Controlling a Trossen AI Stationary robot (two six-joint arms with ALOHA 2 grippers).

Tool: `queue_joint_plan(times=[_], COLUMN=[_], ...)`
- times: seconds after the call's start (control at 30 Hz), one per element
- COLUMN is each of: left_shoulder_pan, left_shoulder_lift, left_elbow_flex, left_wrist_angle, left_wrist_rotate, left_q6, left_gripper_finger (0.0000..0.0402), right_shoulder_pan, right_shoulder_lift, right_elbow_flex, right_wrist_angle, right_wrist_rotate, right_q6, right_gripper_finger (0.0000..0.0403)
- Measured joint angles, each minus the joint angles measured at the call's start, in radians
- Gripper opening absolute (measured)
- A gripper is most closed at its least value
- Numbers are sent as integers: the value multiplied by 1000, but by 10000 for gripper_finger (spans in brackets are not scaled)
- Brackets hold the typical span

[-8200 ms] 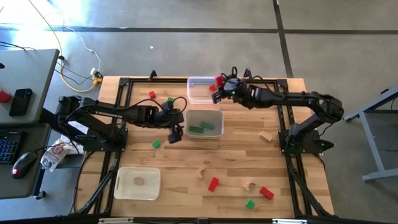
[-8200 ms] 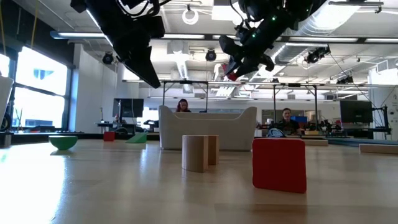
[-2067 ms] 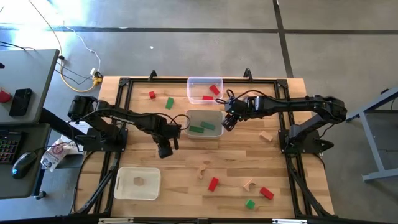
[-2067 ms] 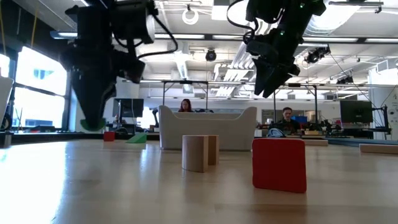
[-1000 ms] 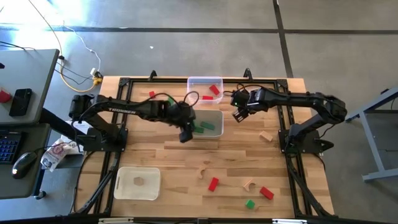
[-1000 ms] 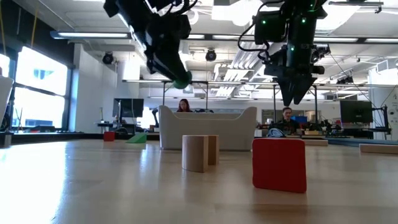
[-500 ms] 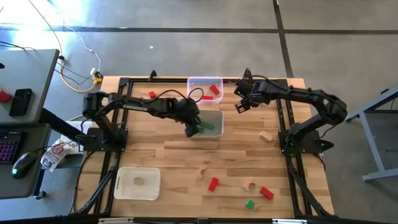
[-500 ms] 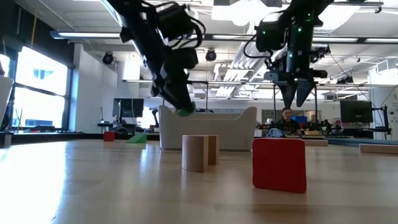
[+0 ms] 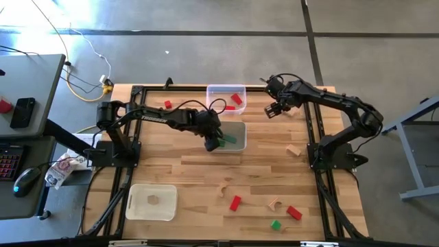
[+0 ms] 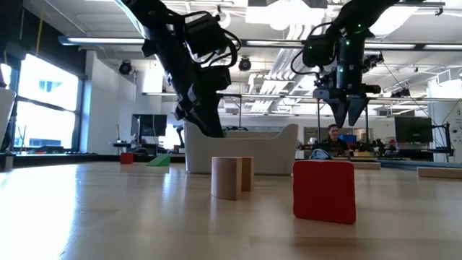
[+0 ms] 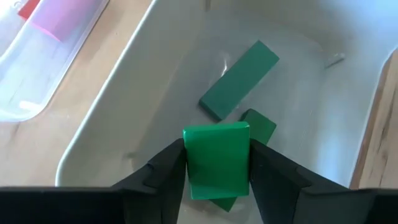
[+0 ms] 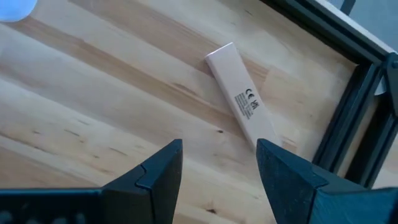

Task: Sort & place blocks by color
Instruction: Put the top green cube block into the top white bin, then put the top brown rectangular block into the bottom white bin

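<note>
My left gripper (image 9: 214, 143) reaches over the clear middle tray (image 9: 243, 137) and is shut on a green block (image 11: 216, 160). Under it in the tray lie a green bar (image 11: 239, 88) and another green piece (image 11: 260, 126). My right gripper (image 9: 274, 110) hovers open near the table's far right corner. In its wrist view a light wood bar (image 12: 241, 95) with a printed label lies flat on the table just beyond the fingers, untouched. The far clear tray (image 9: 218, 89) holds red blocks (image 9: 236, 98). My left gripper pinches the green block between its two fingers (image 11: 168, 171), one on each of two opposite side faces (image 11: 189, 162). The fingers slant down from above into the tray. The block is lifted clear above the green pieces on the tray floor.
A white tray (image 9: 137, 206) with a wood block sits near the left corner. Loose blocks lie on the near half: red (image 9: 235, 202), wood (image 9: 274, 203), red (image 9: 293, 213), green (image 9: 276, 224), wood (image 9: 294, 150). A red block (image 9: 167, 104) lies far left.
My left gripper carried the green block right and toward the far edge, over the middle tray, then lowered it toward the tray, still shut on it. My right gripper moved away from the trays toward the table's far right corner after releasing a red block into the far tray.
</note>
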Motion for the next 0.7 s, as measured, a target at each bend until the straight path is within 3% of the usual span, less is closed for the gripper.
queue_joint_plan(times=[0.33, 0.7], left_shoulder_pan=[0, -18], left_shoulder_lift=[-7, -113], left_elbow_flex=[3, 46], left_wrist_angle=[-24, -179], left_wrist_rotate=[6, 41], left_q6=[36, 108], left_gripper_finger=[205, 209], right_shoulder_pan=[-47, -65], right_shoulder_lift=[1, 7], right_elbow_flex=[0, 0], right_wrist_angle=[68, 175], right_wrist_rotate=[-44, -44], right_q6=[-98, -191], right_gripper_finger=[193, 193])
